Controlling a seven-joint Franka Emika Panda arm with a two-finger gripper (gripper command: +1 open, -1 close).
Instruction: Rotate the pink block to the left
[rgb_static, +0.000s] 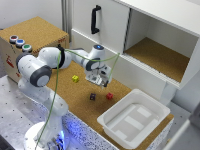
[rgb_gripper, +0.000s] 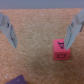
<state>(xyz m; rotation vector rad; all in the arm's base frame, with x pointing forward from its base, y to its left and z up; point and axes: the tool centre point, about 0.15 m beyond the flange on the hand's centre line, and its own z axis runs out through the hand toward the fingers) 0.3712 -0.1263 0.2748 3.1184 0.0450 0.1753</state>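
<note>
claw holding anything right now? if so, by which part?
Nothing held. The claw is open, both fingers apart over the cork surface; the pink block sits by one fingertip, not between them.

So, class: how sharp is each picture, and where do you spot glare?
Exterior view: fairly soft, with blue glare at the robot base. Wrist view: blurred throughout, the pink block and the pincer fingers smeared, no glare.
</note>
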